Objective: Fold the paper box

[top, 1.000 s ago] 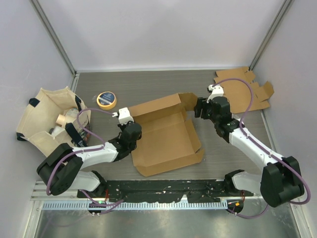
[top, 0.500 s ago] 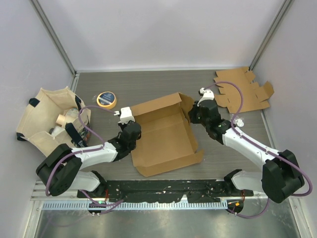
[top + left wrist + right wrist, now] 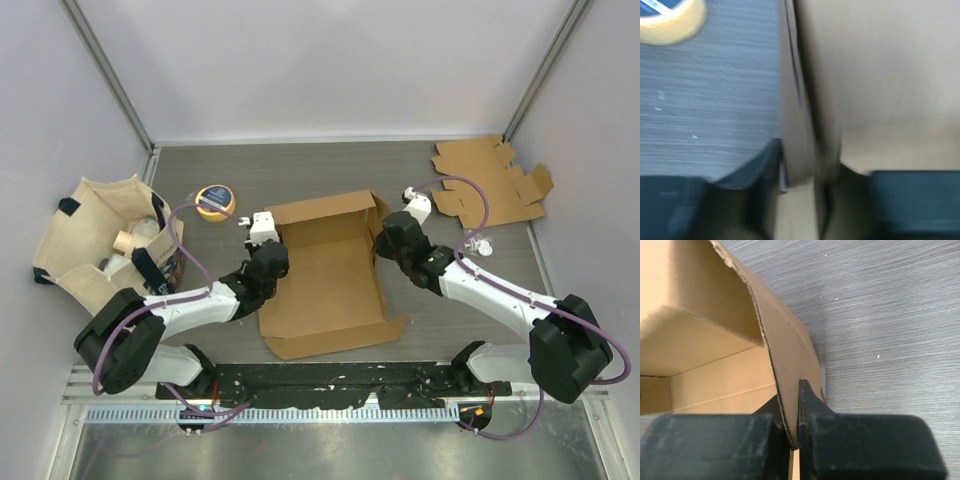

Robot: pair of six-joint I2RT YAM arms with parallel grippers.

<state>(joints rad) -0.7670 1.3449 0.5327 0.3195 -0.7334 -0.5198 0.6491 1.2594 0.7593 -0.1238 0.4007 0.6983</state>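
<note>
The paper box (image 3: 325,275) is a brown cardboard sheet partly folded up in the middle of the table, its back and side walls raised. My right gripper (image 3: 385,240) is at the box's right wall. In the right wrist view this gripper (image 3: 799,390) is shut on that wall (image 3: 785,345), the cardboard edge pinched between both fingers. My left gripper (image 3: 265,250) is at the box's left wall. In the blurred left wrist view its jaws (image 3: 820,175) stand apart astride the wall (image 3: 800,125), with a gap on the inner side.
A yellow tape roll (image 3: 214,200) lies left of the box and shows at the top left of the left wrist view (image 3: 670,20). A cloth bag (image 3: 100,240) with several items sits at far left. A flat cardboard blank (image 3: 490,185) lies at back right.
My right gripper moved left onto the box's right wall and shut on it. The left jaws have parted from shut. The box shifted slightly toward the near-left.
</note>
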